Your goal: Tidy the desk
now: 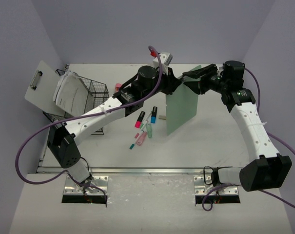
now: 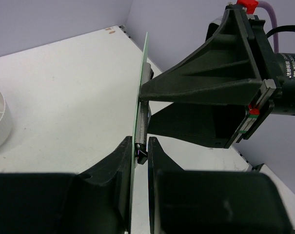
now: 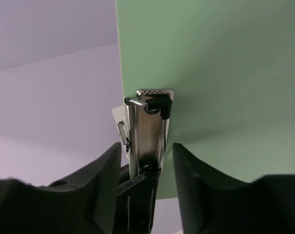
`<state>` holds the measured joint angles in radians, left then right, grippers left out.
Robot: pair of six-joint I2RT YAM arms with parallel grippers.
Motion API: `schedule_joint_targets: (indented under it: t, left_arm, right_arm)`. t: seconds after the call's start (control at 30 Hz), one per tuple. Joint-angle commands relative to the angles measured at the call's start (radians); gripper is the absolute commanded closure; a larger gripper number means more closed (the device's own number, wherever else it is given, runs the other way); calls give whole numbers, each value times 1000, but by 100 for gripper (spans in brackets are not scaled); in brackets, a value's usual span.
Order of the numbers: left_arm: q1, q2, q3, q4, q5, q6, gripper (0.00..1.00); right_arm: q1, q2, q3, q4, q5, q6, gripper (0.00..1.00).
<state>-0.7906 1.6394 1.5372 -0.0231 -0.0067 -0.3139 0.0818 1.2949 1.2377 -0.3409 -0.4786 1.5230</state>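
My left jaws clamp, and right jaws release, the green clipboard (image 1: 181,109) upright at center; pens (image 1: 148,130) litter the bench (image 1: 225,146), so most remains.

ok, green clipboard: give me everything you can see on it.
The green clipboard is a thin, pale green rigid board, plain-faced, with a silver metal clip and wire loop at one end. It stands upright over the desk beside the scattered markers. The left gripper pinches its edge at the clip; the right gripper is letting go of the clip. Whether its lower edge touches the desk is unclear.
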Motion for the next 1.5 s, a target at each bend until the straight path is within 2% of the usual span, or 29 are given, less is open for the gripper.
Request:
schedule_joint_targets:
  t: [0.0,0.03,0.07,0.13,0.3,0.4,0.57,0.77,0.9,1.0,1.1,1.17,1.33,1.47]
  left_arm:
    - [0,-56,34,58,-15,69,100]
    - [1,-71,30,55,-18,86,100]
    - [3,-85,27,54,-22,97,100]
    - [23,-120,16,48,-20,119,100]
    - [150,-231,-6,26,2,122,100]
    - [282,-327,3,-17,43,117,100]
    - [448,-475,44,-70,53,192,100]
    - [648,-553,141,-173,13,299,100]
    - [733,-498,292,-255,26,330,100]
    - [786,-422,462,-318,67,359,100]
    - [850,-319,702,-401,149,394,100]
    - [873,-255,790,-461,183,413,100]
    - [984,-198,832,-523,295,408,100]
    - [1170,-166,825,-550,478,326,100]
  right_arm:
    - [6,-36,1,29,1,7,33]
    - [6,-36,2,35,0,5,18]
    - [4,-37,3,44,0,1,9]
    - [6,-39,5,62,-3,-18,1]
    - [3,-47,6,129,-23,-93,1]
    - [-3,-47,15,154,-57,-153,1]
    - [-5,-7,42,221,-128,-225,1]
    - [-5,34,58,276,-219,-307,1]
    - [-5,50,53,297,-251,-335,1]
    - [-5,55,44,307,-270,-341,1]
    - [-5,55,35,317,-292,-353,1]
    - [-5,52,27,323,-299,-359,1]
    - [-5,49,7,335,-321,-372,1]
    - [-5,47,-9,365,-331,-393,1]
